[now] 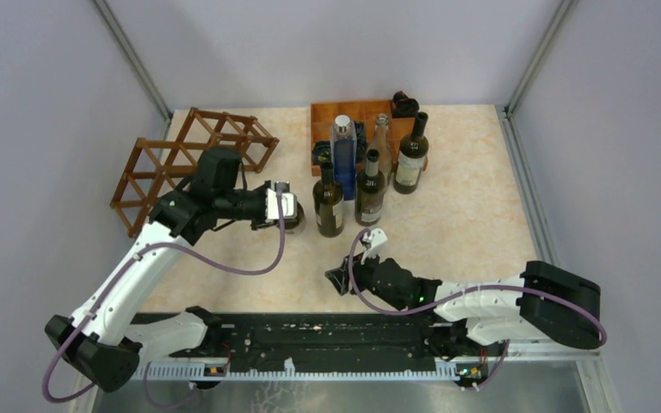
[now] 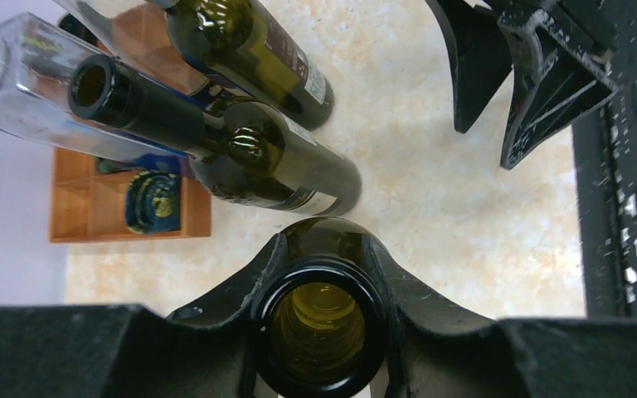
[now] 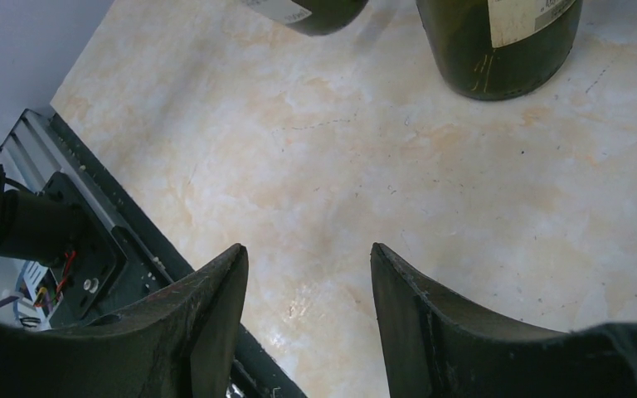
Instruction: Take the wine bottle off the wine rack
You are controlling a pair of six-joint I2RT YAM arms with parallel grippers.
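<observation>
My left gripper (image 1: 286,206) is shut on the neck of a dark green wine bottle (image 1: 293,222), held upright over the table, right of the wine rack (image 1: 191,159). The rack is a reddish-brown lattice at the back left, and I see no bottle in its cells. In the left wrist view the fingers (image 2: 240,286) clamp the neck just below the open mouth of the wine bottle (image 2: 319,332). My right gripper (image 1: 337,280) is open and empty low over the table near the front; its jaws (image 3: 307,253) stand wide apart over bare marble.
Several bottles stand at the back centre: two dark ones (image 1: 329,200) (image 1: 370,188), another (image 1: 410,155), and a clear blue one (image 1: 342,146). An orange-brown compartment tray (image 1: 323,116) lies behind them. Grey walls enclose the table.
</observation>
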